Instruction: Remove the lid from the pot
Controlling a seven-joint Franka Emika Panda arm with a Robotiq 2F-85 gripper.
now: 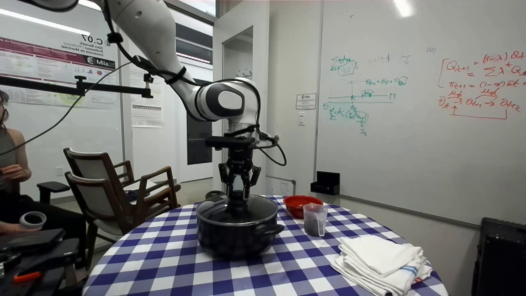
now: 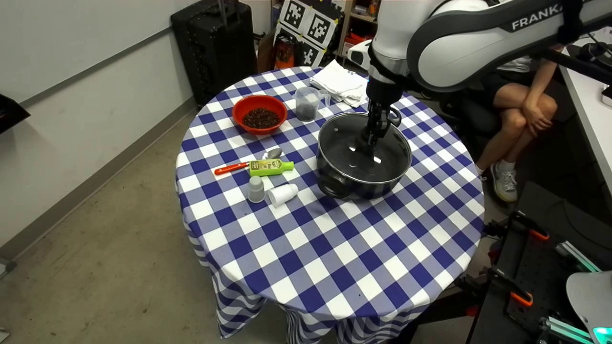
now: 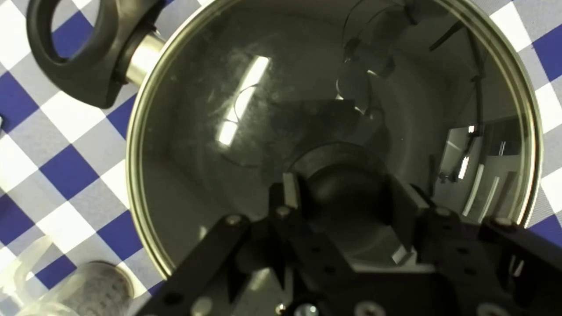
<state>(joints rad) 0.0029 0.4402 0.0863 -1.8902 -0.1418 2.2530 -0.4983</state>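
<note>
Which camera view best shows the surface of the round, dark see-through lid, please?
The wrist view: the lid fills much of it, close up from above, though the frame crops it and the black two-fingered gripper hides part. Both exterior views show it smaller and aslant, on the wide black pot.

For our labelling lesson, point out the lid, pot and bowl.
Lid (image 3: 307, 118): in the wrist view, its dark dome.
Pot (image 1: 232, 239): in an exterior view, its outer wall.
Bowl (image 2: 259, 102): in an exterior view, its inner wall.
</note>
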